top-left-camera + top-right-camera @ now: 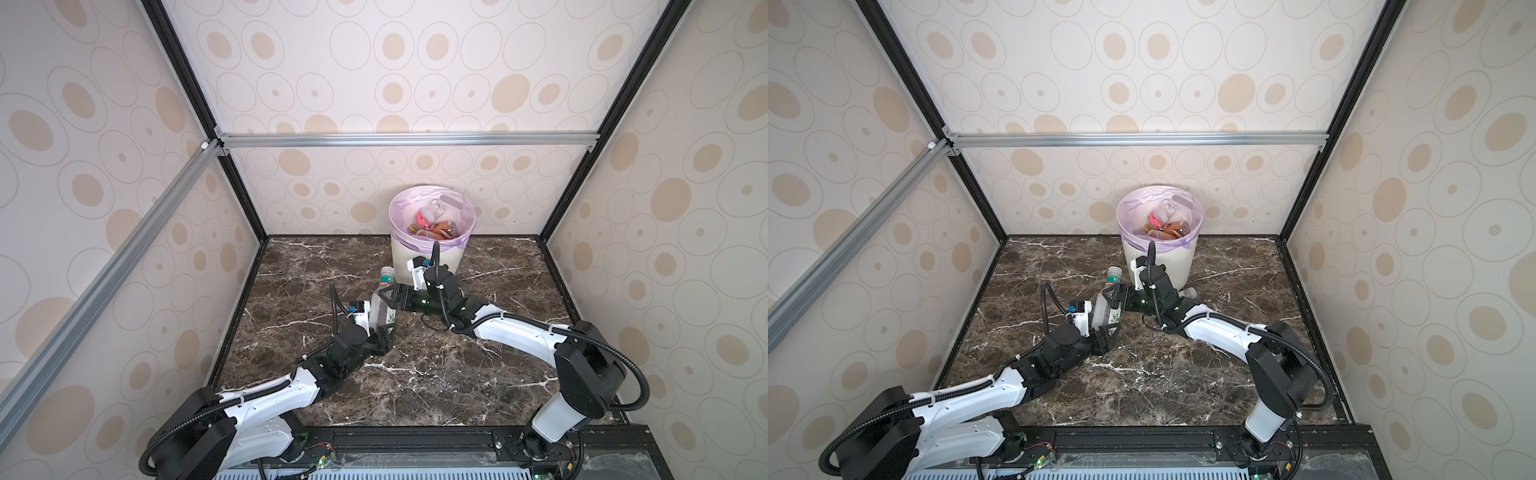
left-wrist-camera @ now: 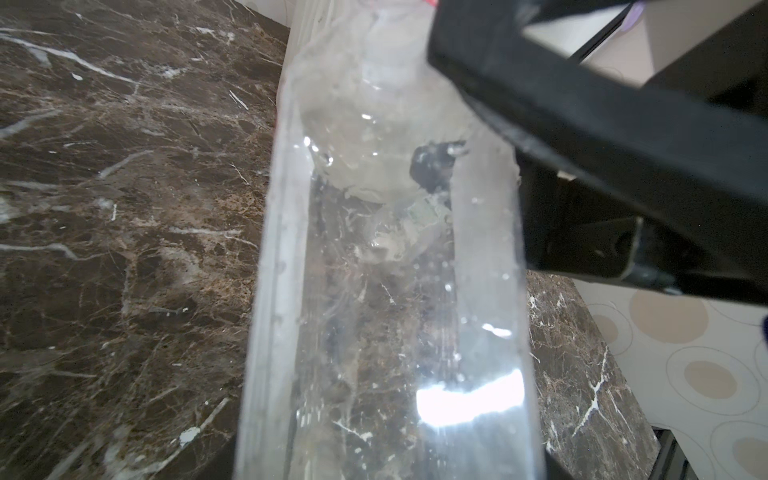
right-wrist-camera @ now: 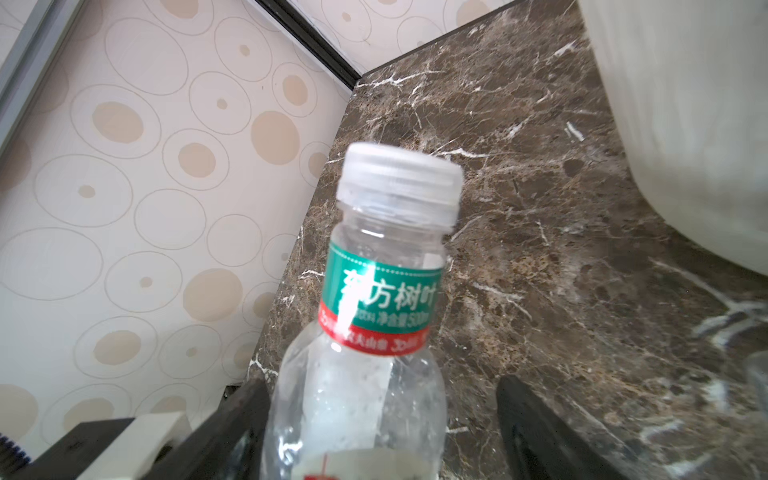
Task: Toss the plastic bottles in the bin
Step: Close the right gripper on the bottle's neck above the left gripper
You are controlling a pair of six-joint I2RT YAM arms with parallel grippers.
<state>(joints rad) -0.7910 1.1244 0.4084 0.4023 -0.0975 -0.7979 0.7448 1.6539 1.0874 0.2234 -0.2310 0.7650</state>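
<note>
Slippage is risked if the bottle (image 3: pixel 382 291), clamped low by the left claw (image 1: pixel 379 328), is released while the right claw (image 1: pixel 390 296) is spread open round it.

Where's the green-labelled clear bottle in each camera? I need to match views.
Top view: green-labelled bottle mid-table, cap towards the bin.
Top view: bottle in the same place.
Left wrist: its clear body fills the middle.
Right wrist: centred, label facing the camera.
Shared landmark: the marble tabletop, in all four.

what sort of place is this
Likely a robot test booth, not a home: patterned wall panels in an aluminium frame, a marble-look tabletop, and two arms mounted on its front rail.
</note>
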